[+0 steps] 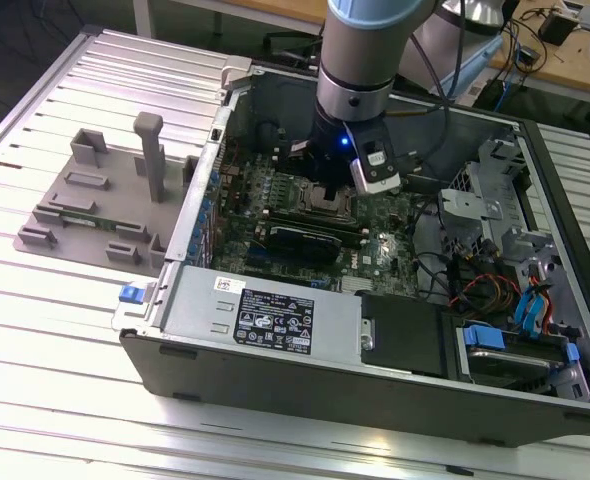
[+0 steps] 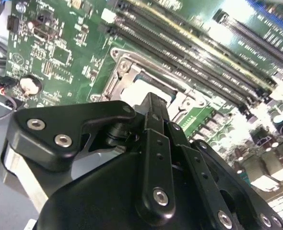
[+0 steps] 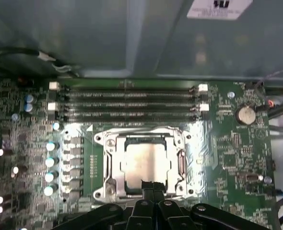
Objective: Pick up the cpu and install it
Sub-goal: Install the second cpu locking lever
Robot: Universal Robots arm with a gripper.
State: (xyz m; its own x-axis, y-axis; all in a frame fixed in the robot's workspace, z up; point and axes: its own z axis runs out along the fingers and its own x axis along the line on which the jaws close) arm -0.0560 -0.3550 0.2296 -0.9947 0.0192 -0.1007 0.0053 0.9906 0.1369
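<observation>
Four RAM slots beside cpu in socket; tool pressed together above.

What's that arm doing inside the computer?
A robot arm has reached down into an open computer case lying on a table. Its claw sits right over the socket on the green motherboard, below the rows of memory slots. The cpu, a silvery square chip, lies inside the socket frame, with the claw's tip at its edge. Whether the claw is gripping the chip or has let go can't be told from here.
</observation>
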